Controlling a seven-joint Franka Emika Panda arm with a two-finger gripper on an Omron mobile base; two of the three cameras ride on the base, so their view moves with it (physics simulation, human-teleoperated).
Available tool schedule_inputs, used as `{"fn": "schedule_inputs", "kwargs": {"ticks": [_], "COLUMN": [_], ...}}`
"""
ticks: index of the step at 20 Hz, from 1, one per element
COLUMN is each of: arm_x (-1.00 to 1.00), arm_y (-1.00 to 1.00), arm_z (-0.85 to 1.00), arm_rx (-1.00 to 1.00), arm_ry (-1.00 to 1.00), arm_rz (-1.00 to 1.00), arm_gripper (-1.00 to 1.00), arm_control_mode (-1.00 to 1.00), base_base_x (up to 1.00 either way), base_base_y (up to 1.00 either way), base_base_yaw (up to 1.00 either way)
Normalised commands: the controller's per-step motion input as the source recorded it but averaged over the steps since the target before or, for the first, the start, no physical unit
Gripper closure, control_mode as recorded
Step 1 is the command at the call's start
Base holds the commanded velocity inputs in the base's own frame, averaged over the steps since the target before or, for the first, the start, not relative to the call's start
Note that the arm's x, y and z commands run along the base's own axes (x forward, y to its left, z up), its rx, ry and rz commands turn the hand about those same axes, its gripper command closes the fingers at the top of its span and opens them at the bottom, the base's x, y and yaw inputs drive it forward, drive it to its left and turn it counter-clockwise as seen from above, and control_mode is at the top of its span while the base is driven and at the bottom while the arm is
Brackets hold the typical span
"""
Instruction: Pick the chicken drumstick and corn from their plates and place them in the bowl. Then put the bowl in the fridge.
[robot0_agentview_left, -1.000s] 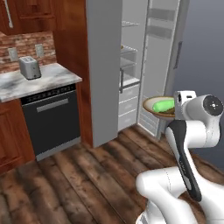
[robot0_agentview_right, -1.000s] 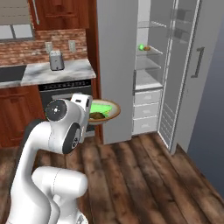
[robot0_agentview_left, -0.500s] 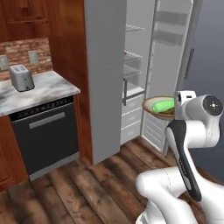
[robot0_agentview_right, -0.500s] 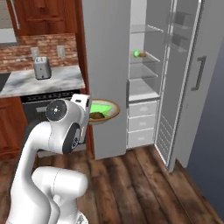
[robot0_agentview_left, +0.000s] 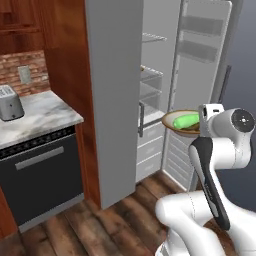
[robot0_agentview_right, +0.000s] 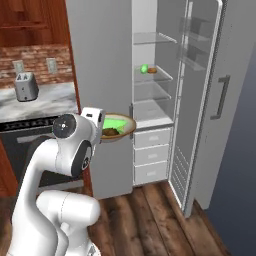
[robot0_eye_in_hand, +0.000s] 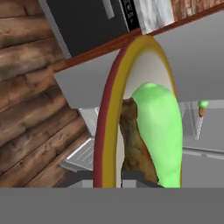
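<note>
Facing tall grey-silver open fridge (robot0_agentview_right: 150, 100); hand (robot0_eye_in_hand: 108, 177) clamped on round tan brown-rimmed bowl (robot0_agentview_right: 120, 129); risks clipping fridge, spilling green corn cob (robot0_agentview_left: 185, 120).

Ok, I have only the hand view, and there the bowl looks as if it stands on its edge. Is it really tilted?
Observer: No. In the base views the bowl is about level, with the corn and the drumstick lying inside it.
Operator: Good. Is the fridge door open?
Observer: Yes. The fridge has its door swung wide open, to the right of the shelves.
Operator: And is the bowl inside already?
Observer: Not yet. It is outside, in front of the fridge, near the left edge of the opening.
</note>
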Motion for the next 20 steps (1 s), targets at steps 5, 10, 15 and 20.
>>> {"fn": "schedule_inputs", "kwargs": {"ticks": [5, 10, 15, 20], "arm_x": [0.00, 0.00, 0.00, 0.00], "arm_y": [0.00, 0.00, 0.00, 0.00], "arm_z": [0.00, 0.00, 0.00, 0.00], "arm_rx": [0.00, 0.00, 0.00, 0.00], "arm_ry": [0.00, 0.00, 0.00, 0.00], "arm_rz": [0.00, 0.00, 0.00, 0.00], "arm_gripper": [1.00, 1.00, 1.00, 1.00], "arm_control_mode": [1.00, 1.00, 1.00, 1.00], "base_base_x": [0.77, 0.60, 0.41, 0.27], "base_base_y": [-0.35, -0.45, -0.48, -0.33], "base_base_yaw": [0.05, 0.10, 0.08, 0.29]}}
